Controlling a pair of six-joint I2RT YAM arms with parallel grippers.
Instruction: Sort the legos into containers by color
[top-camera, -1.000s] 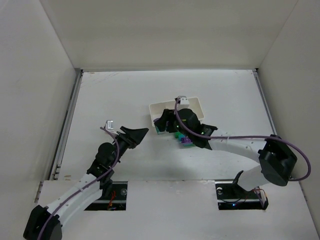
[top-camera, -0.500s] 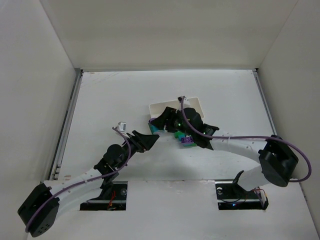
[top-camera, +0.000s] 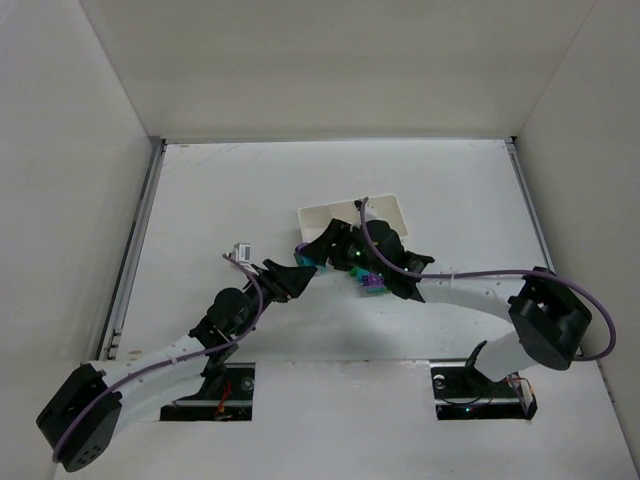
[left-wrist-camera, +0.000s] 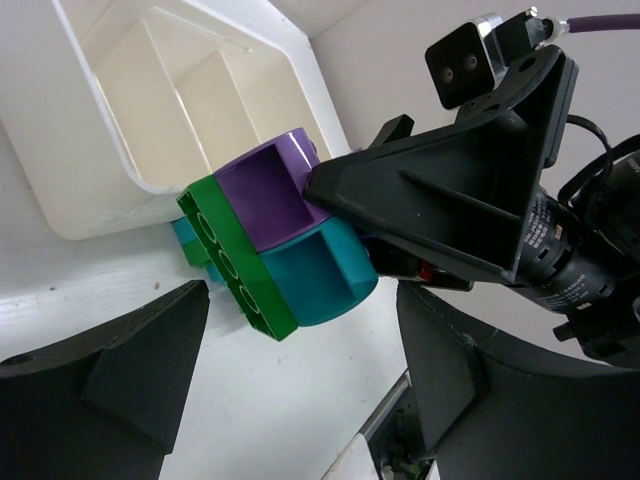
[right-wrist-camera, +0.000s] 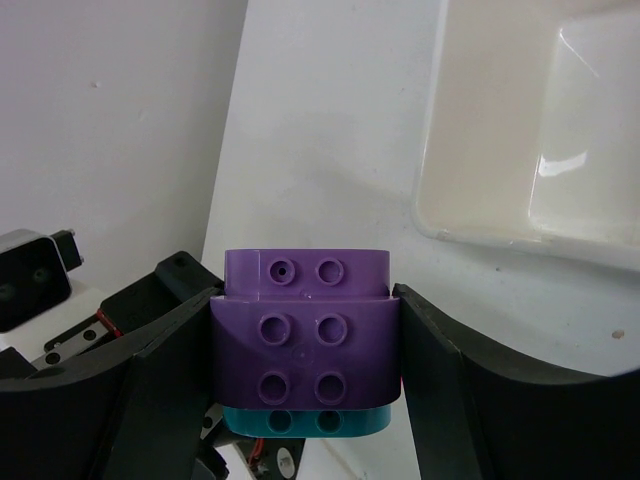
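Note:
My right gripper (right-wrist-camera: 305, 300) is shut on a stack of joined legos just in front of the white tray (top-camera: 385, 212): a purple brick (right-wrist-camera: 305, 335) over a teal one (right-wrist-camera: 305, 421). In the left wrist view the stack shows purple (left-wrist-camera: 262, 195), green (left-wrist-camera: 235, 262) and teal (left-wrist-camera: 322, 278) bricks, held by the right gripper (left-wrist-camera: 400, 200). My left gripper (left-wrist-camera: 300, 312) is open, its fingers either side of the stack and not touching it. In the top view the left gripper (top-camera: 297, 273) meets the right gripper (top-camera: 318, 250) at the tray's near left corner.
More purple and green bricks (top-camera: 371, 283) lie under the right arm, near the tray. The tray compartments (left-wrist-camera: 150, 90) that show hold no bricks; the tray also shows in the right wrist view (right-wrist-camera: 540, 140). White walls enclose the table on three sides.
My left arm has reached to the right, bringing its open gripper up to the stack. My right gripper has shifted a little left with the stack.

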